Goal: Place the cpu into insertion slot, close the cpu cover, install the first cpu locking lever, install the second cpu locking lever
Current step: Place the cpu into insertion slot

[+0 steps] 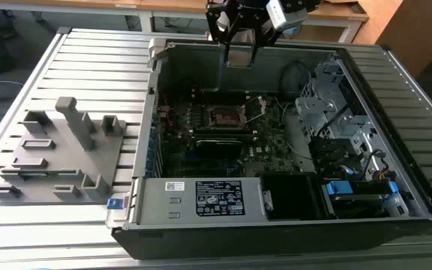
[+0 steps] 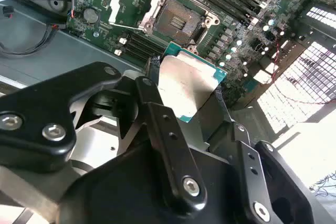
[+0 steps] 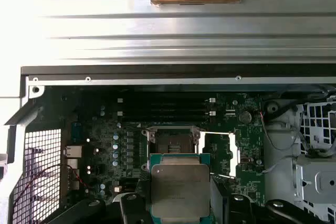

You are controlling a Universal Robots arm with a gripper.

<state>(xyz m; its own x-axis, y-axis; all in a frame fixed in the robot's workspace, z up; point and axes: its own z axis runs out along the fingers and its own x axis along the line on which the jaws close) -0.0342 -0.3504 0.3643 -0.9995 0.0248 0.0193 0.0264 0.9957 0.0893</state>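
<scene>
The gripper (image 1: 240, 57) hangs at twelve o'clock in the exterior view, clamped on the chip (image 3: 180, 186), high over the case (image 1: 153, 90). The socket (image 1: 224, 116) lies bare at six o'clock from it, cover (image 1: 255, 107) flipped up. Seating, closing and locking are all left to do.

Above the open computer case (image 1: 201, 70) I hold the gripper (image 1: 240, 61) in free air, jaws clamped on the cpu (image 3: 179, 184). Below it the insertion slot (image 1: 224, 116) lies uncovered and reachable from above. The cpu cover (image 1: 256, 107) is tilted up just beside the slot, on the exterior view's right. The drive cage (image 1: 328, 107) and loose cables (image 1: 295, 73) crowd that same side, and the power supply (image 1: 156, 202) walls off the case's front edge. The grey fixture (image 1: 58, 152) stands well apart on the worktop (image 1: 88, 50).
</scene>
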